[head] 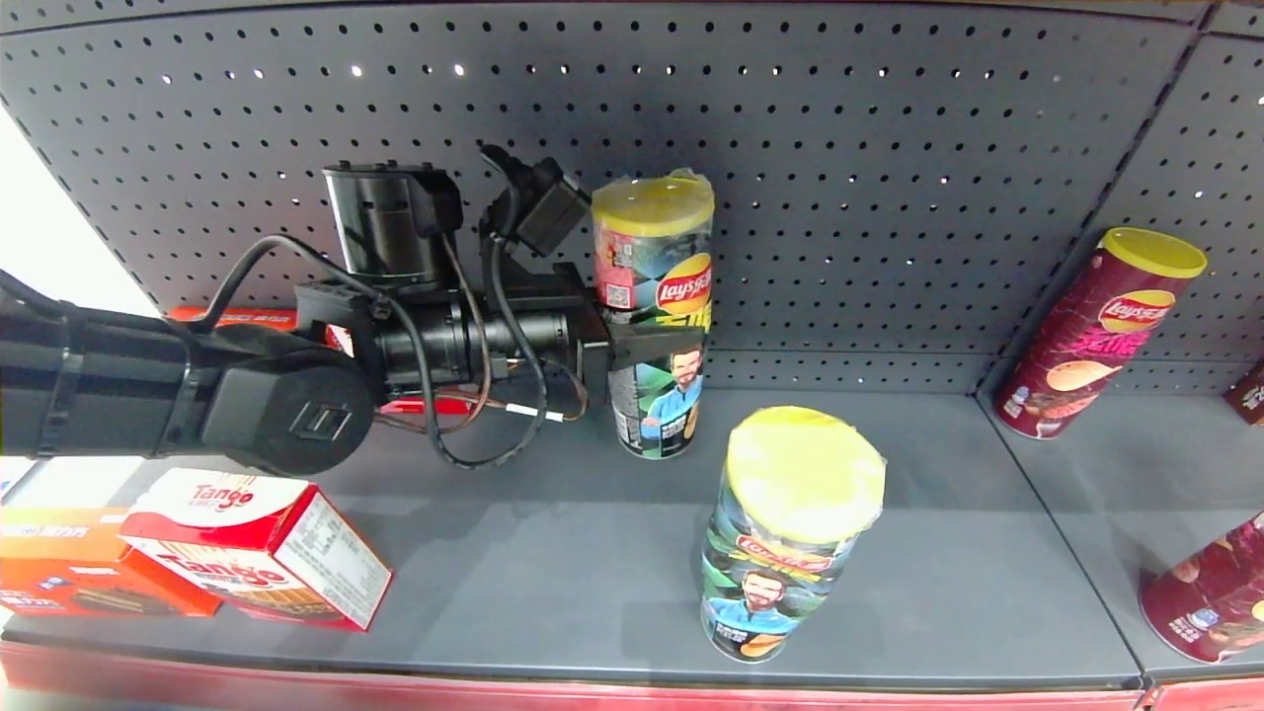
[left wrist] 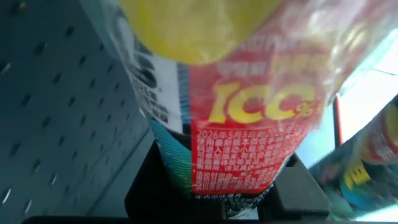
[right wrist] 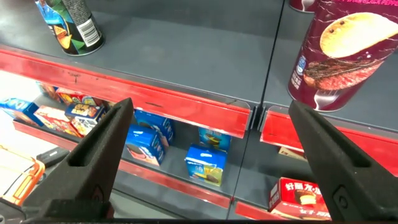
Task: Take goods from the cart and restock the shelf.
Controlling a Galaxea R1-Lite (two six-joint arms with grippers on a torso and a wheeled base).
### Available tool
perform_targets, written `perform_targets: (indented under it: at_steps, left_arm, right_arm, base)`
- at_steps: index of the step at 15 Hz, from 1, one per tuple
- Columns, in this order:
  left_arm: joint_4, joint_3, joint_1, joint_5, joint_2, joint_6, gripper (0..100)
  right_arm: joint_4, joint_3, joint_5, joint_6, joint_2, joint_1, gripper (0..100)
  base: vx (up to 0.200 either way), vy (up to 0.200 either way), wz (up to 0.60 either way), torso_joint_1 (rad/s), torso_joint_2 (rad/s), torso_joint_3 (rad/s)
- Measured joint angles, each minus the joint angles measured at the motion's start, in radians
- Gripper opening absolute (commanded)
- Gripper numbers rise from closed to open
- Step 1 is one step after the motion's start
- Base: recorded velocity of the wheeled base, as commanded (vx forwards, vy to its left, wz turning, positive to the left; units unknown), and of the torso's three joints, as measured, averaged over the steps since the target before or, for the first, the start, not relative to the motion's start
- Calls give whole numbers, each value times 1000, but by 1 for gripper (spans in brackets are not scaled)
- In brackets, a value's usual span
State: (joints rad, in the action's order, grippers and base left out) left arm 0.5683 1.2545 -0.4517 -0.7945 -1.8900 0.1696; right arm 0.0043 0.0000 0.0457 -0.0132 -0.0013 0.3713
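A chip can point(head: 654, 296) with a yellow lid and a green-blue picture stands upright at the back of the grey shelf point(head: 553, 553), close to the pegboard wall. My left gripper point(head: 657, 348) comes in from the left and is shut on the can's middle. Whether the can's base touches the shelf board I cannot tell. In the left wrist view the same can point(left wrist: 249, 124) rises between the dark fingers point(left wrist: 149, 186). A second can of the same kind point(head: 790, 533) stands near the shelf's front edge. My right gripper point(right wrist: 214, 180) hangs open in front of the shelf's red front strip point(right wrist: 186, 102).
Red and white wafer boxes point(head: 257, 543) and an orange box point(head: 79, 568) lie at the shelf's front left. Maroon chip cans point(head: 1096, 336) point(head: 1205, 592) stand in the neighbouring bay on the right. On a lower shelf sit blue boxes point(right wrist: 205, 165).
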Motion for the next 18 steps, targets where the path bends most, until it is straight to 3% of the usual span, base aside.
perform_targets:
  at_steps: [3,6,9,17,18]
  left_arm:
    - [0,39,14,-141,-44,-1,0]
    - [9,51,22,-147,-81,11,0]
    - [9,70,22,-147,-116,53,0]
    - [12,89,8,-143,-186,99,0]
    - [12,85,6,-143,-191,115,100]
  right_arm:
    - [0,0,0,0,0,0,100]
    - [0,0,0,0,0,0,100]
    - [0,0,0,0,0,-1,100]
    - [0,0,0,0,0,0,100]
    - [0,0,0,0,0,0,100]
  base:
    - [0,0,0,0,0,0]
    - [0,0,0,0,0,0]
    - [0,0,0,0,0,0]
    - [0,0,0,0,0,0]
    - [0,0,0,0,0,0]
